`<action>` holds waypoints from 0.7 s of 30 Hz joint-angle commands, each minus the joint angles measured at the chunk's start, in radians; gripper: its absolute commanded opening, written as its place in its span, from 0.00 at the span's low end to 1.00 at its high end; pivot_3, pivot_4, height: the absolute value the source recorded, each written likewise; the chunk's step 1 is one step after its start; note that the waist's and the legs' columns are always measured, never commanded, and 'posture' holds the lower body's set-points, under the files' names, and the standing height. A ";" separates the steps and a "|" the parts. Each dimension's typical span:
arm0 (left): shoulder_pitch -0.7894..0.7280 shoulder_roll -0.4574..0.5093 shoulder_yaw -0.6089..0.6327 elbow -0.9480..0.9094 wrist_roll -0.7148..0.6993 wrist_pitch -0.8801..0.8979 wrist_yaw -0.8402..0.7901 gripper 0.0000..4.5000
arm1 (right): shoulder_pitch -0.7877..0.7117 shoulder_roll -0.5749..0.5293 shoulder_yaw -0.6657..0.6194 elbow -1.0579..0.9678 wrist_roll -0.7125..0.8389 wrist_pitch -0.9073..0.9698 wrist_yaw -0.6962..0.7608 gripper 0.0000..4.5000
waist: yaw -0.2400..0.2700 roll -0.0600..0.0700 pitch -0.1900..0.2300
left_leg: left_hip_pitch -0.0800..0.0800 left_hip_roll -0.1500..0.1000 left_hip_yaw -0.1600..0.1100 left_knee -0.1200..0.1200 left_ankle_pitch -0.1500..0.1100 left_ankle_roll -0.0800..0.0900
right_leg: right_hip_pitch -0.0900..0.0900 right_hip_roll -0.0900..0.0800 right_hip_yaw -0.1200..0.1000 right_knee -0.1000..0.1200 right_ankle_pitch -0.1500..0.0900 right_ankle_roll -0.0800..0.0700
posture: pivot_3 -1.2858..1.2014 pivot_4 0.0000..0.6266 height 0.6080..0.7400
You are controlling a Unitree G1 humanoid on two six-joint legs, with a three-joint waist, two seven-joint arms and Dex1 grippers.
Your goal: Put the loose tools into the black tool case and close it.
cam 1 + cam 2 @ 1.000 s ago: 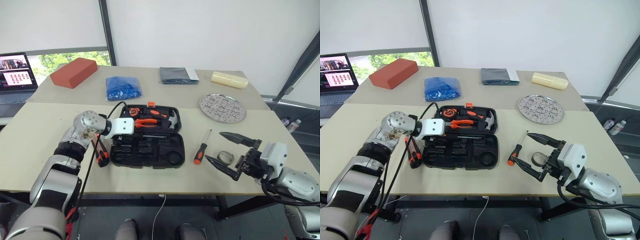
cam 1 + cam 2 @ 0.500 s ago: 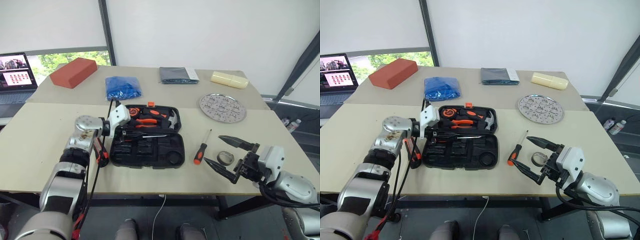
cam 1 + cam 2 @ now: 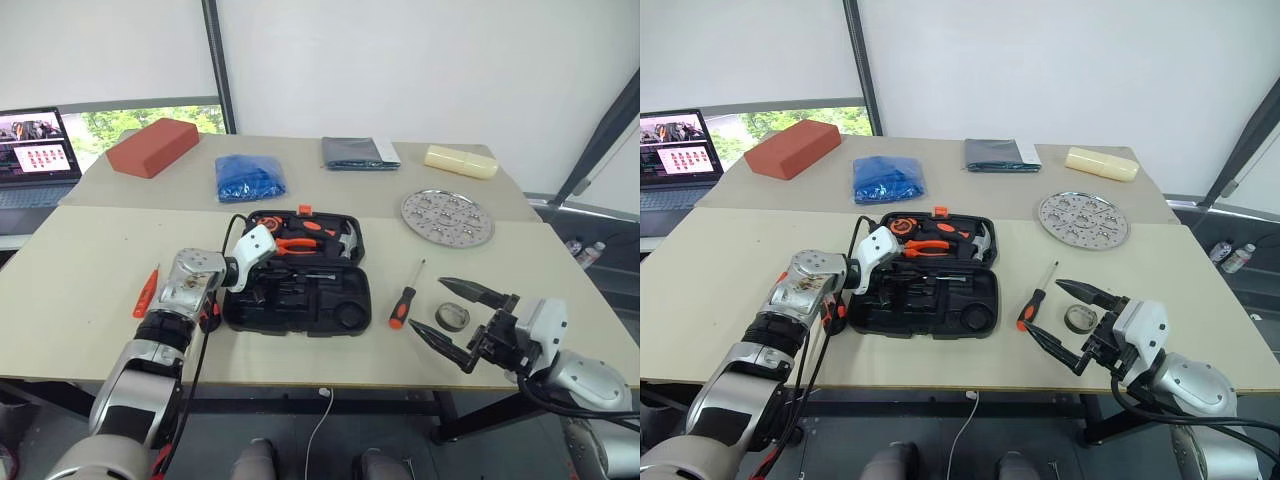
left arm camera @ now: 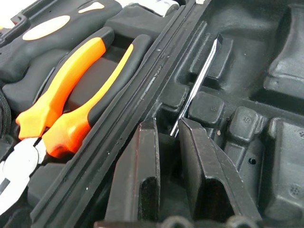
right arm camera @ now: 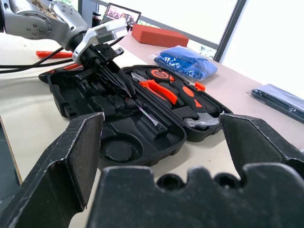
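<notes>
The case (image 3: 297,272) lies open on the bench (image 3: 80,260), and everything else is placed from it. The left gripper (image 4: 168,135) reaches into its near half from the left end. Its jaws are narrow, pinched around the thin shaft of a screwdriver (image 4: 197,85) lying slantwise across the moulded recesses; whether the pads truly bear on the shaft or merely flank it is hard to tell. Pliers (image 4: 71,90) sit seated in the far half, just across the hinge ridge.

To the right of the case, near but apart, lies a second screwdriver (image 3: 405,294), and just beyond it the tape roll (image 3: 453,317). The right gripper (image 3: 463,319) hovers by the roll with jaws wide and nothing between them. Well to the left of the case lies the small tester (image 3: 146,291). A black-and-orange tool (image 3: 208,318) rests against the case's left end, under the left arm.

The main risk, as I judge it, is the shaft sitting across the recess ribs and not down in its slot. Released so, it may ride proud and stop the lid closing. A narrow pinch on a smooth shaft may also let it roll. The cable (image 3: 200,345) trailing from the left wrist could snag the case edge and drag it.
</notes>
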 commanded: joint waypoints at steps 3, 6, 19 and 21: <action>0.064 0.001 0.113 -0.021 -0.113 -0.172 -0.015 0.32 | 0.016 0.011 -0.022 -0.065 0.010 0.014 -0.046 1.00 | -0.001 0.001 0.000 | 0.000 0.000 0.000 -0.001 0.000 0.000 | 0.000 0.000 0.000 0.000 0.000 0.000 | 0.52 0.24 1.00; 0.133 0.047 0.199 -0.091 -0.227 -0.310 -0.127 0.59 | 0.064 0.026 -0.050 -0.091 0.012 0.030 -0.087 1.00 | -0.001 0.001 0.000 | -0.003 0.000 0.000 -0.002 0.002 0.004 | -0.003 0.000 0.000 0.000 0.003 0.002 | 0.52 0.24 1.00; 0.765 0.251 0.465 -0.630 -0.505 -0.219 -0.195 0.99 | 0.400 0.117 -0.199 -0.272 0.055 0.346 -0.388 1.00 | 0.002 0.004 0.000 | -0.001 0.002 0.001 -0.004 -0.003 -0.004 | -0.004 -0.002 -0.001 -0.001 -0.004 -0.005 | 0.52 0.24 1.00; 0.841 0.247 0.491 -0.679 -0.524 -0.206 -0.183 0.99 | 0.425 0.124 -0.196 -0.278 0.051 0.358 -0.388 1.00 | 0.000 0.004 0.001 | 0.000 0.003 0.001 -0.004 -0.004 -0.005 | -0.006 -0.002 -0.002 -0.002 -0.004 -0.005 | 0.52 0.24 1.00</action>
